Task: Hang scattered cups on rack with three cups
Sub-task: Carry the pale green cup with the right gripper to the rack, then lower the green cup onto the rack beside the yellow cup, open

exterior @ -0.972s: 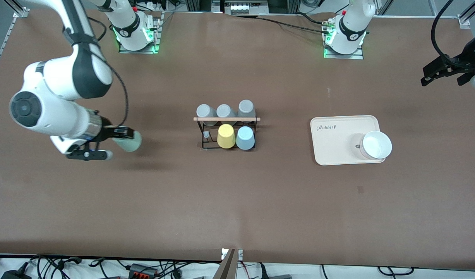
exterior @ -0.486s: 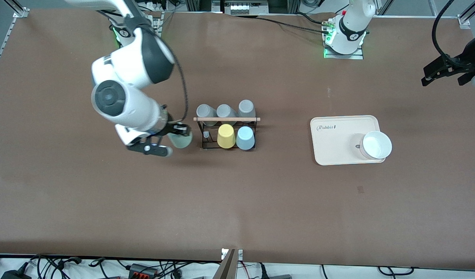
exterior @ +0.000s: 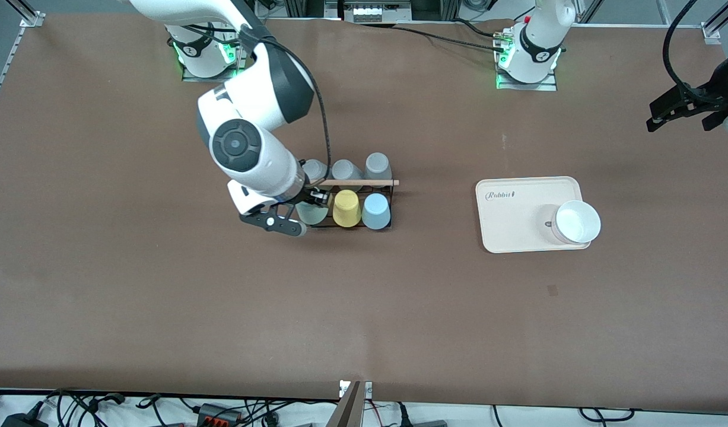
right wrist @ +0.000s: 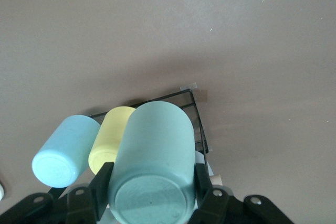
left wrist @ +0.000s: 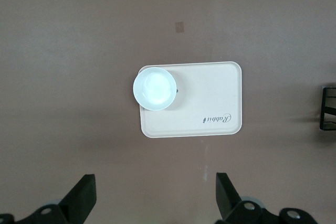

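over the rack [exterior: 380,185], right gripper [right wrist: 152,195] clamps the mint cup [right wrist: 153,162].

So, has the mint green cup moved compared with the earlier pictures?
Yes. The right gripper has carried the mint green cup toward the left arm's end of the table, up to the rack, where it now sits beside the yellow cup.

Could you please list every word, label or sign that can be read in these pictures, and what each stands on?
"Rabbit": script lettering on the flat cream plastic tray, near one corner.
Round dark emblems on both arm bases: too small to read.
Small mark on the tray beside the white bowl: unreadable.
No text on the cups or rack.
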Controlling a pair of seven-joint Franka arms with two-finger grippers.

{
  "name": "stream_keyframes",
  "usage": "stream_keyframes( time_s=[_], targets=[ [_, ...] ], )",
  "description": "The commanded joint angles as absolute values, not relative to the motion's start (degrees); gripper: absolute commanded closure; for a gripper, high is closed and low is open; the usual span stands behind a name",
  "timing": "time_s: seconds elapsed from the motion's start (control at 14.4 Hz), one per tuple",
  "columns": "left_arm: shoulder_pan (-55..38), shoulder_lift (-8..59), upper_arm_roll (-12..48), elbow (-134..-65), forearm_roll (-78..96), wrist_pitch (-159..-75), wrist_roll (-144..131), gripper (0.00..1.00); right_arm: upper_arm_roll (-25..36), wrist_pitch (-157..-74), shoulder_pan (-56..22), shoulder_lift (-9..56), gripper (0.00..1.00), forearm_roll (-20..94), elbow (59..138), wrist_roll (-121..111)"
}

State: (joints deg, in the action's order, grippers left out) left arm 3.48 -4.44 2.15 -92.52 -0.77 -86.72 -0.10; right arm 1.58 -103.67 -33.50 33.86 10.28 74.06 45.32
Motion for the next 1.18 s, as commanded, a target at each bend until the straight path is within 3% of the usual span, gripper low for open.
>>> stream_keyframes(
  time_s=[0.0,0.69,0.76,0.83,1.11],
  targets=[
    [3.96,-4.39,2.02,-91.67,0.44,-86.40,1.41,0.00,2.29,-103.10,-34.01,36.38,0.78,10.46,72.07,46.49],
    [3.96,-4.39,2.02,-91.76,0.44,-86.31,1.41,0.00,2.20,-103.36,-34.54,40.52,0.75,11.07,72.16,46.93],
    [3.96,-4.39,2.02,-91.67,0.44,-86.31,1.41,0.00,2.20,-103.36,-34.54,40.95,0.51,10.99,72.16,46.93],
    [3.96,-4.39,2.02,-91.76,0.44,-86.31,1.41,0.00,2.20,-103.36,-34.54,41.13,0.01,10.99,72.16,47.37],
    [3.96,-4.48,2.02,-91.85,0.44,-86.31,1.41,0.00,2.55,-102.57,-33.93,39.91,0.00,10.99,71.72,48.43]
  ],
)
